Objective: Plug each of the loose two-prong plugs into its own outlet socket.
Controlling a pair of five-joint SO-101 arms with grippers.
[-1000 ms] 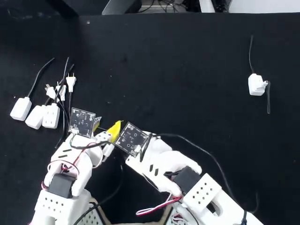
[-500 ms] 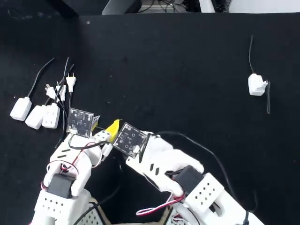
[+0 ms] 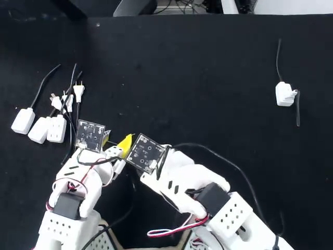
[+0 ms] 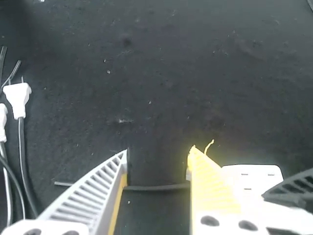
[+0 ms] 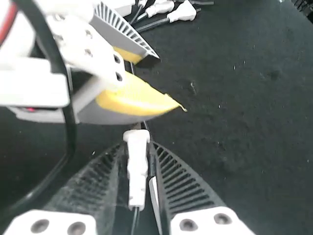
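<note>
Right claw [image 5: 137,146] is clamped tight on a white plug [image 5: 136,169], holding it just off the tip of the left claw [image 4: 158,152], which sits about half open with nothing clearly in it. The other loose plugs [image 3: 78,91] lie by the white sockets [image 3: 40,129] on the table's [image 3: 197,78] left side, near the left arm.

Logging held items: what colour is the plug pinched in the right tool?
The plug is white, clearest in the right wrist view.
</note>
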